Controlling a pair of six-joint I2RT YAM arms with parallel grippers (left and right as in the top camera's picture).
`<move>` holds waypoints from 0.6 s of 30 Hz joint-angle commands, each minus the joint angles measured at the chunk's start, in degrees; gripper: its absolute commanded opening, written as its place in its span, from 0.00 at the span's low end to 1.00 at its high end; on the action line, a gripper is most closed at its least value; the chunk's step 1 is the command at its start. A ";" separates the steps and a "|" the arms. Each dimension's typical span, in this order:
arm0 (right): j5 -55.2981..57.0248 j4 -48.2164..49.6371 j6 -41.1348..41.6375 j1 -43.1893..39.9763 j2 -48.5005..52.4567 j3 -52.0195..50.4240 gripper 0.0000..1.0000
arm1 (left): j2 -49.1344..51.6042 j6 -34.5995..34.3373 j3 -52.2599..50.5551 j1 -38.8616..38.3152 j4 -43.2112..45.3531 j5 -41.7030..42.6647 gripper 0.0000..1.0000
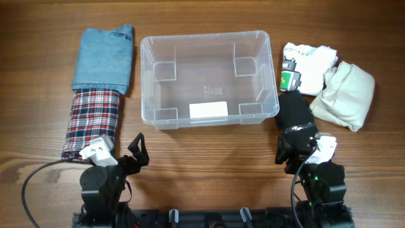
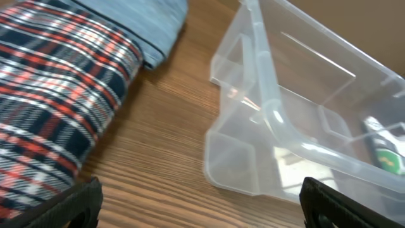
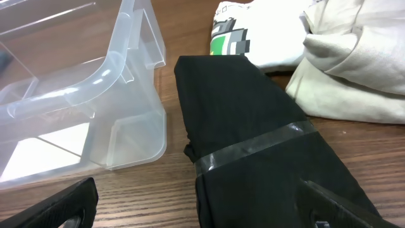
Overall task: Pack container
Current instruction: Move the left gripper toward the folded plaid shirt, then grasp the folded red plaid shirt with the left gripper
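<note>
Container: The clear container (image 1: 147,76) sits in the middle of the tabletop (image 1: 209,168). Its open side is up and nothing is in it. Its white label (image 1: 208,110) is on the long side near the robot.
Left gripper: The left gripper (image 2: 199,196) is spread wide and holds nothing. It is over bare wood, between the plaid cloth (image 2: 50,101) and a near corner of the container.
Right gripper: The right gripper (image 3: 197,190) is spread wide too and grips nothing. The black bundle (image 3: 253,126) lies below its two fingers. I cannot tell if they touch it.
Step now: I think the black bundle goes in first.
How to do it well: Put one finger on each long side and squeeze near the tape band (image 3: 253,147), where the roll looks tight. Lift it higher than the rim. Then lay it flat at one end, so the other clothes have room.
Watch out: The bundle lies just beside the container's wall. A finger could bump the wall and push the container.
More to pack: A blue cloth (image 1: 104,57) waits on the left. A white shirt (image 1: 307,63) and a cream cloth (image 1: 345,95) wait on the right.
Tabletop: It is brown wood, flat and a bit shiny.
Room: Only the tabletop shows, with a black cable (image 1: 28,190) by the left arm.
</note>
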 commanded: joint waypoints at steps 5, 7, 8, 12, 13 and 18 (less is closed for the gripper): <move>-0.50 0.15 0.26 -0.37 -0.57 -0.11 1.00 | 4.74 -4.72 9.14 -0.13 3.39 6.25 1.00; -0.50 0.15 0.26 -0.39 -0.57 -0.11 1.00 | 12.68 -4.11 18.34 -0.09 2.43 4.57 1.00; -0.50 0.15 0.24 -0.37 -0.57 -0.11 1.00 | 18.18 -3.23 23.87 -0.09 1.38 2.86 1.00; -0.50 0.15 0.22 -0.39 -0.57 -0.11 1.00 | 34.12 6.47 40.17 -0.09 -3.39 2.49 1.00; -0.50 0.15 0.24 -0.39 -0.57 -0.11 1.00 | 36.85 6.49 42.95 -0.07 -3.43 2.49 1.00; -0.50 0.15 0.24 -0.39 -0.57 -0.11 1.00 | 44.44 11.06 51.49 2.62 -3.13 -10.12 1.00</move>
